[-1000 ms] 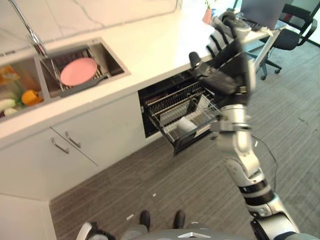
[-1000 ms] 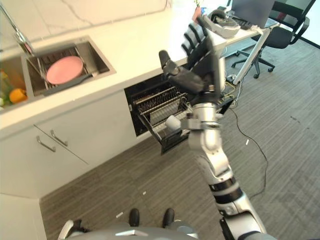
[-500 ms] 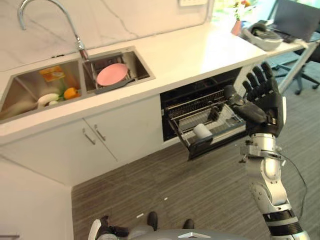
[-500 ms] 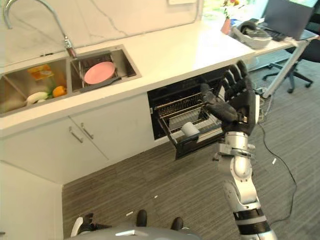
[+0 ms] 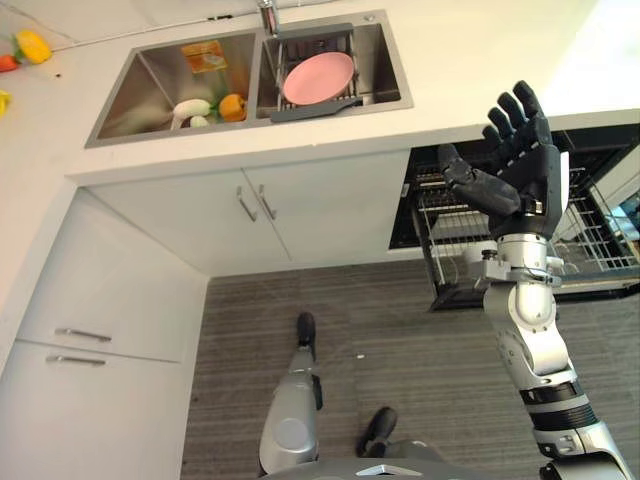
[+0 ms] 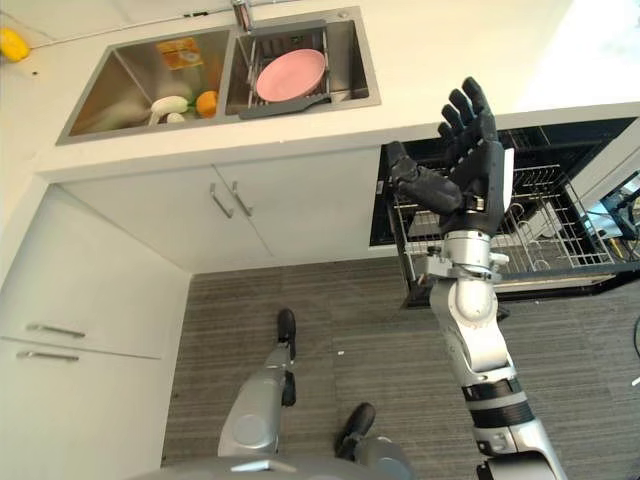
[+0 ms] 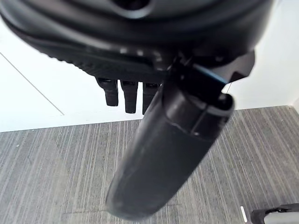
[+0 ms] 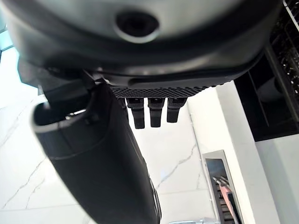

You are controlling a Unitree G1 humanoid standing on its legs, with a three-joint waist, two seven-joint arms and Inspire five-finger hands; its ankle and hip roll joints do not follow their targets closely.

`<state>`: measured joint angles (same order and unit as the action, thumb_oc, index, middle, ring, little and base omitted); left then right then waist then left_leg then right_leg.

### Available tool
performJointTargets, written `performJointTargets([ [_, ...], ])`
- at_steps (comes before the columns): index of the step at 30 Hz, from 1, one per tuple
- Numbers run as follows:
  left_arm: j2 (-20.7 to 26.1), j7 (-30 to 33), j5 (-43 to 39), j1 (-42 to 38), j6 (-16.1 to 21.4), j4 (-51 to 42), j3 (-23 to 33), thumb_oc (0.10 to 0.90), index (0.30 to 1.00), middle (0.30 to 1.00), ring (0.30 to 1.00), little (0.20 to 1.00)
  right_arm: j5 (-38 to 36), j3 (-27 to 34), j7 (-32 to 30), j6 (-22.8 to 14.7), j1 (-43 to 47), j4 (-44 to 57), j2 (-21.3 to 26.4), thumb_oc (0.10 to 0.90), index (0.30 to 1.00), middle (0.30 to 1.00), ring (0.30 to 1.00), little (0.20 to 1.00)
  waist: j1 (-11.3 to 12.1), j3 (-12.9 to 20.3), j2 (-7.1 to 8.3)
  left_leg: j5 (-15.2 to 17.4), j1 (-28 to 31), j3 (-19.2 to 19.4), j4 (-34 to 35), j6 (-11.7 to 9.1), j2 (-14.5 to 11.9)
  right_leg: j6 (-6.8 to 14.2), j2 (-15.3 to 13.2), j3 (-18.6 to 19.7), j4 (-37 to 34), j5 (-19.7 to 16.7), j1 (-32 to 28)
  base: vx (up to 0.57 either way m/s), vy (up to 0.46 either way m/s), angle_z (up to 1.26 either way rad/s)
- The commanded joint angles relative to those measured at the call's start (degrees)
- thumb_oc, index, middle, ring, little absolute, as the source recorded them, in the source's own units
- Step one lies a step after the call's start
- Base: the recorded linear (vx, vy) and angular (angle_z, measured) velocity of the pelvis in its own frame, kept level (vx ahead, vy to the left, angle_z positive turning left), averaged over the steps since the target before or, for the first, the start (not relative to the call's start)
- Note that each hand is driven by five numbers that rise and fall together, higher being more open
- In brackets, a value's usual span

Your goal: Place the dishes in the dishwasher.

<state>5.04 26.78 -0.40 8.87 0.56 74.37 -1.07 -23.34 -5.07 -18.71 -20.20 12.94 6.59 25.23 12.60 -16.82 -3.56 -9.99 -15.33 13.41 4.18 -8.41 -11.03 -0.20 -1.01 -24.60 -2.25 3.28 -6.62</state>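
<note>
Camera swings left: sink [image 5: 150,95] centred, rack [image 6: 560,235] now at right.
Right hand [image 6: 462,165] spread, empty; plate [image 5: 318,77] unreached, rack may snag it.

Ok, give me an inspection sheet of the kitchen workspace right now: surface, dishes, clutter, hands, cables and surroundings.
Surface: white countertop with a double steel sink set into it.
Job's things: pink plate lies on a rack in the sink's right basin; dishwasher rack is pulled out below the counter, wire basket mostly bare.
Clutter: vegetables and a yellow packet in the left basin; yellow items on the counter at far left.
Hands: right hand raised in front of the dishwasher, fingers straight, holding nothing; left hand open over the floor, holding nothing.
Cables: some at the far right edge, beyond the dishwasher.
Surroundings: white cabinet doors and drawers, grey striped floor.
</note>
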Motion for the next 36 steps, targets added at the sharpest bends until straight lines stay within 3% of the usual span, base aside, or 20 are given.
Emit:
performJointTargets([
  [1,3.95,1.89,2.24,-1.84,2.41,-1.94,-1.66,0.8,0.9,0.9,0.9,0.9,4.66,3.75,-0.15,-4.47,4.61,6.8,3.18,0.8,0.9,0.9,0.9,0.9,-0.71,9.18,3.5,-2.01,3.04,-0.22,-0.53,3.12,4.1,9.84,-10.63,-0.85,-1.79,2.29,-8.9,0.3,0.318,-0.42],
  [4,4.62,1.61,1.93,-3.43,2.51,-2.31,-1.93,0.8,0.9,0.9,0.9,0.9,6.2,4.01,-0.71,-4.28,4.26,6.16,1.68,0.8,0.9,0.9,0.9,0.9,-0.97,10.18,5.67,1.62,7.71,0.72,0.22,6.02,7.84,11.86,-16.91,-0.87,8.79,0.9,-7.11,0.27,0.327,-0.24],
  [5,5.14,1.62,1.83,-4.21,2.6,-3.37,-2.44,0.8,0.9,0.9,0.9,0.9,7.01,4.28,-1.21,-4.16,3.81,6.32,1.36,0.8,0.9,0.9,0.9,0.9,-1.51,10.05,6.3,3.16,9.32,0.08,0.43,7.04,9.54,12.14,-19.57,-0.68,14.67,-1.75,-5.64,0.18,0.278,-0.29],
  [6,5.19,1.61,1.82,-4.21,2.57,-3.4,-2.44,0.8,0.9,0.9,0.9,0.9,7.05,4.3,-1.24,-4.14,3.79,6.36,1.31,0.8,0.9,0.9,0.9,0.9,-1.48,10.01,6.52,3.22,9.33,0.17,0.42,7.19,9.83,12.34,-19.97,-0.54,15.13,-1.56,-5.43,0.22,0.361,0.04],
  [7,6.16,1.47,2.32,-5.47,2.48,-5.33,-4.32,0.8,0.9,0.9,0.9,0.9,8.29,4.88,-1.75,-3.74,3.07,6.96,1.14,0.8,0.9,0.9,0.9,0.9,-3.31,8.97,6.43,4.88,12.23,-1.94,0.82,9.34,12.02,12.24,-22.11,2.96,26.86,-9.55,-1.04,0.2,0.321,0.31],
  [8,6.6,1.33,2.53,-6.25,2.64,-6.5,-5.44,0.8,0.9,0.9,0.9,0.9,8.89,5.35,-2.16,-3.75,2.89,7.08,1.15,0.8,0.9,0.9,0.9,0.9,-4.76,8.01,5.89,5.54,13.63,-3.44,0.82,10.06,12.41,11.86,-21.62,5.31,32.22,-10.79,1.05,0.2,0.312,0.42],
  [11,6.77,1.16,2.74,-7.05,2.68,-7.65,-6.91,0.8,0.9,0.9,0.9,0.9,9.64,5.44,-2.86,-3.72,3.25,7.01,1.1,0.8,0.9,0.9,0.9,0.9,-6.15,7.08,4.97,5.99,14.66,-4.84,0.82,10.67,12.34,11.14,-20.17,8.2,37.11,-10.49,3.61,0.1,0.114,1.25],
  [12,7.23,0.53,3.32,-7.87,2.76,-8.72,-8.52,0.8,0.9,0.9,0.9,0.9,10.71,6.53,-3.69,-3.72,2.77,7.22,1.11,0.8,0.9,0.9,0.9,0.9,-8.26,6.49,3.59,6.64,15.9,-8.77,0.82,11.03,12.1,9.06,-12.76,14.4,41.84,-4.44,10.42,0.11,0.057,0.44],
  [13,7.23,0.53,3.32,-7.87,2.76,-8.72,-8.52,0.8,0.9,0.9,0.9,0.9,10.71,6.53,-3.69,-3.72,2.77,7.22,1.11,0.8,0.9,0.9,0.9,0.9,-8.26,6.49,3.59,6.64,15.9,-8.77,0.82,11.03,12.1,9.06,-12.76,14.4,41.84,-4.44,10.42,0.3,0.044,0.87],
  [14,7.47,-0.27,4.43,-9.06,2.76,-9.85,-10.19,0.8,0.9,0.9,0.9,0.9,11.49,8.68,-3.71,-3.48,1.85,8.42,2.02,0.8,0.9,0.9,0.9,0.9,-10.97,6.37,3.63,6.84,16.99,-13.5,0.82,10.56,12.97,7.16,-4.89,17.78,38.2,0.6,14.77,0.19,-0.013,0.42],
  [15,7.47,-0.27,4.43,-9.06,2.76,-9.85,-10.19,0.8,0.9,0.9,0.9,0.9,11.49,8.68,-3.71,-3.48,1.85,8.42,2.02,0.8,0.9,0.9,0.9,0.9,-10.97,6.37,3.63,6.84,16.99,-13.5,0.82,10.56,12.97,7.16,-4.89,17.78,38.2,0.6,14.77,0.36,-0.064,0.6],
  [16,7.54,-0.97,5.42,-9.89,2.68,-10.15,-11.2,0.8,0.9,0.9,0.9,0.9,10.93,10.91,-4.55,-4.14,1.73,8.57,2.2,0.8,0.9,0.9,0.9,0.9,-13.18,6.15,4.58,7.48,18.12,-17.63,0.82,10.32,14.55,5.96,0.15,20.01,28.83,2.37,16.0,0.17,-0.051,0.18],
  [17,7.54,-0.97,5.42,-9.89,2.68,-10.15,-11.2,0.8,0.9,0.9,0.9,0.9,10.93,10.91,-4.55,-4.14,1.73,8.57,2.2,0.8,0.9,0.9,0.9,0.9,-13.18,6.15,4.58,7.48,18.12,-17.63,0.82,10.32,14.55,5.96,0.15,20.01,28.83,2.37,16.0,0.27,-0.089,1.43],
  [18,7.96,-1.69,5.82,-10.15,2.24,-8.83,-11.79,0.8,0.9,0.9,0.9,0.9,12.54,12.64,-8.78,-4.62,1.65,6.65,2.33,0.8,0.9,0.9,0.9,0.9,-13.51,6.0,5.73,8.33,18.72,-18.78,0.82,10.05,15.59,5.55,0.96,19.67,20.76,0.98,15.4,0.2,-0.053,2.24],
  [19,7.17,-1.57,7.57,-8.73,2.48,-9.1,-11.52,0.8,0.9,0.9,0.9,0.9,12.29,12.74,-5.5,-4.53,0.0,9.69,1.94,0.8,0.9,0.9,0.9,0.9,-12.95,7.61,6.42,8.69,18.92,-20.42,0.82,10.15,16.19,5.57,0.02,21.37,17.66,2.43,10.74,0.2,-0.053,2.24],
  [27,6.72,-2.63,8.02,-6.89,2.7,-8.82,-12.21,0.8,0.9,0.9,0.9,0.9,12.14,17.09,-7.17,-5.14,0.65,9.09,4.27,0.8,0.9,0.9,0.9,0.9,-11.9,10.17,5.67,9.8,20.08,-20.13,0.82,10.36,16.24,4.45,-0.14,20.19,12.43,3.34,6.16,0.13,-0.005,0.52],
  [32,6.64,-3.07,9.71,-7.57,2.14,-7.95,-13.09,0.8,0.9,0.9,0.9,0.9,15.43,21.57,-11.08,-5.97,0.64,10.44,4.9,0.8,0.9,0.9,0.9,0.9,-13.3,9.87,5.19,10.56,20.67,-19.46,0.82,10.71,15.68,5.68,-0.92,19.02,19.24,3.44,8.41,0.04,0.013,-0.08],
  [34,6.78,-2.7,10.55,-8.05,1.77,-7.73,-13.08,0.8,0.9,0.9,0.9,0.9,19.23,22.7,-13.51,-5.67,0.62,11.23,4.97,0.8,0.9,0.9,0.9,0.9,-14.57,8.53,4.94,11.44,21.79,-18.17,0.82,10.98,14.88,8.54,-1.44,19.02,27.78,-0.13,12.2,0.06,0.016,-0.44],
  [36,6.88,-2.27,10.82,-8.48,1.52,-7.82,-13.26,0.8,0.9,0.9,0.9,0.9,20.74,22.85,-14.93,-5.18,1.12,11.48,3.87,0.8,0.9,0.9,0.9,0.9,-15.07,7.69,4.85,12.56,22.75,-16.81,0.82,10.94,14.23,9.82,-2.95,17.46,30.64,-2.71,16.07,0.1,-0.031,-0.33],
])
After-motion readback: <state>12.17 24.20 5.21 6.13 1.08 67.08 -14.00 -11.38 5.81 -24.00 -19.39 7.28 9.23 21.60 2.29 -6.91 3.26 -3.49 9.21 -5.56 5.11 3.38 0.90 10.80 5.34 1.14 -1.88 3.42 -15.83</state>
